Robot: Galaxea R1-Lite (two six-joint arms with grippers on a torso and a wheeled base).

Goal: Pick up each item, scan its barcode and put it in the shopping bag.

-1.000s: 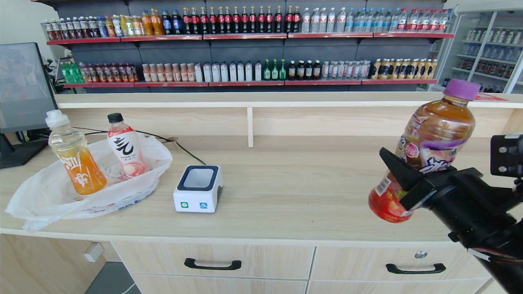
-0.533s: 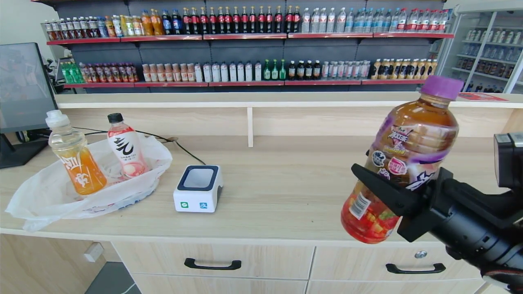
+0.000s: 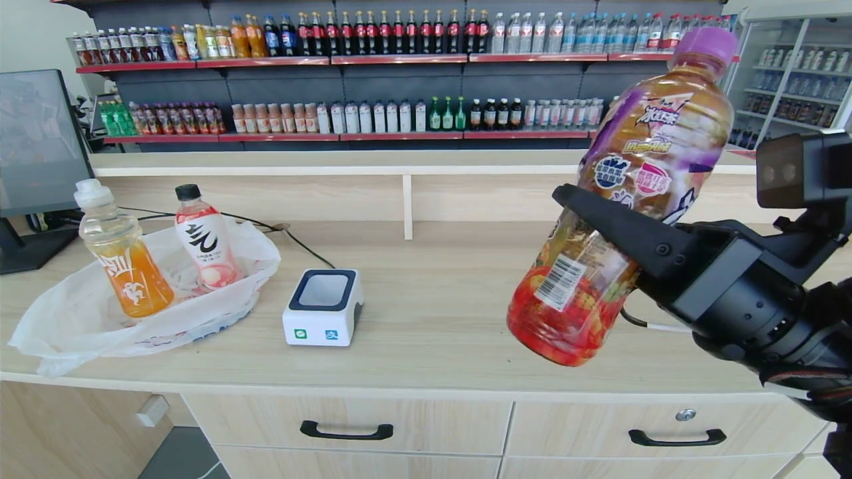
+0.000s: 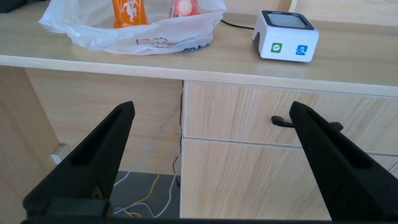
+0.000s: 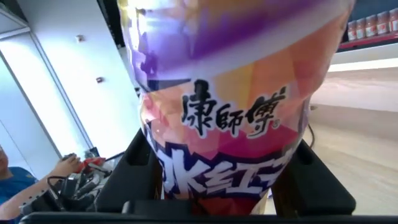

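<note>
Clamping the purple-capped bottle [image 3: 642,126] around its middle, the right gripper [image 3: 602,223] holds it tilted over the counter's [image 3: 452,326] right side, barcode facing the head camera, the scanner [image 3: 324,306] well apart. The left gripper [image 4: 211,109] hangs released.

Right pincer [image 3: 602,223] sits high at the right, clamped round a tilted bottle [image 3: 622,153]; left pincer [image 4: 211,112] hangs low, fingers spread wide
</note>
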